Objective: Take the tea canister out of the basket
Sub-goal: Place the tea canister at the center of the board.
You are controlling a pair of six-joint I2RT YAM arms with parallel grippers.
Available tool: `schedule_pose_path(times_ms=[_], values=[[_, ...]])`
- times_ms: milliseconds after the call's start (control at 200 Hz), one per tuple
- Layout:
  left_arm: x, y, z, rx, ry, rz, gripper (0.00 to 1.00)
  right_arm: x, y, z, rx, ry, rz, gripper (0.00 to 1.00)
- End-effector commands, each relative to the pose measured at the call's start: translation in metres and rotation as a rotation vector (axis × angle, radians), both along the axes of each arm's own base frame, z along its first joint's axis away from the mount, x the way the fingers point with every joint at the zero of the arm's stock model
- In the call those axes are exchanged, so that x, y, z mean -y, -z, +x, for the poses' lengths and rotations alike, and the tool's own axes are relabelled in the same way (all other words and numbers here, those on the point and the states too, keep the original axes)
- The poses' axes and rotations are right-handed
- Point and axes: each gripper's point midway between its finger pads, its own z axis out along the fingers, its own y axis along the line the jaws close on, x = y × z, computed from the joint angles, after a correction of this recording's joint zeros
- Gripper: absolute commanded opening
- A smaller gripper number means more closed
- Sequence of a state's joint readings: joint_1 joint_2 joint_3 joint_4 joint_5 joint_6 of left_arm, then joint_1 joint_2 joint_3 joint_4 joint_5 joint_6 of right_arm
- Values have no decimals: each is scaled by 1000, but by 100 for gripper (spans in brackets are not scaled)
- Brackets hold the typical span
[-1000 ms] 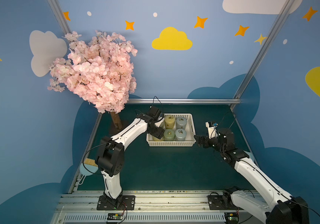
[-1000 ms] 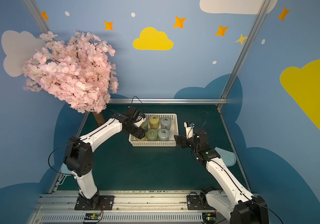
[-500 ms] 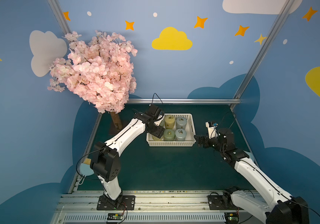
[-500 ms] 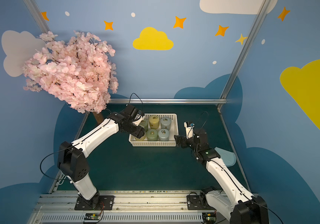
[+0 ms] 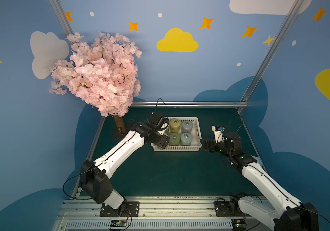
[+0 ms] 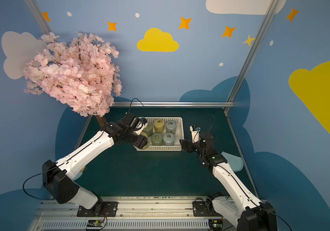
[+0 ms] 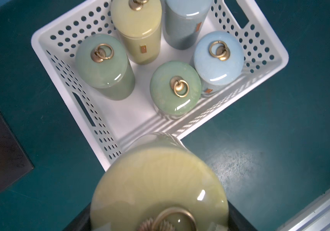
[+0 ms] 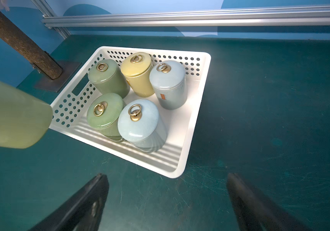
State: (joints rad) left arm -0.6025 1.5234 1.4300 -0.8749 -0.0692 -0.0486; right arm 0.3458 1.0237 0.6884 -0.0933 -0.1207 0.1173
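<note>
"Where's the tea canister point(image 7: 158, 180) now?"

"Up in the air, tilted, over the corner of the basket point(image 5: 180, 148) that's closest to the left arm's base. It's the yellow-green one with the brass ring on its lid."

"And what's holding it?"

"The left gripper point(image 5: 161, 143), clamped tight on it near the lid."

"Anything inside the basket?"

"Five other canisters point(image 8: 140, 122), all upright: two green, one yellow, two pale blue. The corner under the lifted one is bare floor."

"What about the right gripper point(image 5: 204, 144)?"

"Its fingers are spread wide with nothing between them. It hangs just beside the basket's opposite end, above the green table point(image 5: 170, 176)."
</note>
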Motion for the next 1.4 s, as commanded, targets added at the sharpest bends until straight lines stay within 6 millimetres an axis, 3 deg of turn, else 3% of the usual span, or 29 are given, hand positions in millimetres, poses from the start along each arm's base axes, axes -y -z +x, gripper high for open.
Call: schedule_pose_path(times_ms=[0, 245, 606, 791, 1036, 1397], values=[[4, -18, -9, 60, -15, -50, 55, -1, -8, 3, 25, 1, 8, 98], [14, -13, -49, 79, 32, -74, 54, 0, -7, 3, 22, 4, 4, 98], [35, 8, -104, 80, 131, -89, 54, 2, -6, 4, 21, 16, -1, 98], [59, 18, -130, 75, 194, -101, 54, 2, -4, 4, 16, 20, -5, 98], [85, 34, -153, 66, 239, -86, 54, 4, -5, 4, 19, 25, -7, 98], [96, 69, -177, -2, 249, -47, 54, 5, -5, 4, 19, 31, -11, 98]])
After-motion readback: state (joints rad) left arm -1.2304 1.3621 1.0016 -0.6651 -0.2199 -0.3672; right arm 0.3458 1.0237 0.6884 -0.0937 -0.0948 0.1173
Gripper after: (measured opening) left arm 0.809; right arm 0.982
